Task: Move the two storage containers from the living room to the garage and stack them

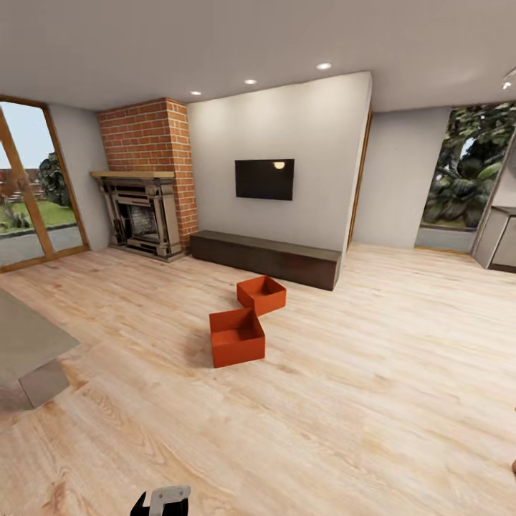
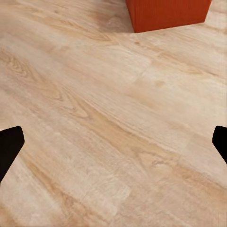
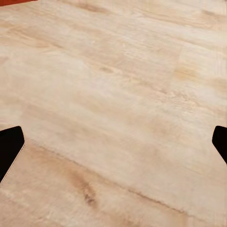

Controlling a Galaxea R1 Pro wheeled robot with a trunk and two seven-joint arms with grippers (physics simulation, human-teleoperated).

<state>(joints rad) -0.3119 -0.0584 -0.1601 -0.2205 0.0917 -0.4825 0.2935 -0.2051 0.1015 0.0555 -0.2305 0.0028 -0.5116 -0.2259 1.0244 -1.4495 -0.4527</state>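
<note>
You're approaching: two orange-red open-top boxes (image 1: 247,321) sit mid-frame on the light wood plank floor (image 1: 373,373); both hands (image 2: 113,142) (image 3: 113,142) are spread, empty; drive closer.

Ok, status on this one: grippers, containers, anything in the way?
Left gripper open, empty; right gripper open, empty. Both storage containers on living room wood floor, touching at corners, unlifted. Nothing seen blocking.

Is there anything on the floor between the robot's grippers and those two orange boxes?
Nothing visible. Bare wood plank floor runs from the robot to the nearer storage container; the farther storage container sits just behind it. The left gripper is open above bare planks.
</note>
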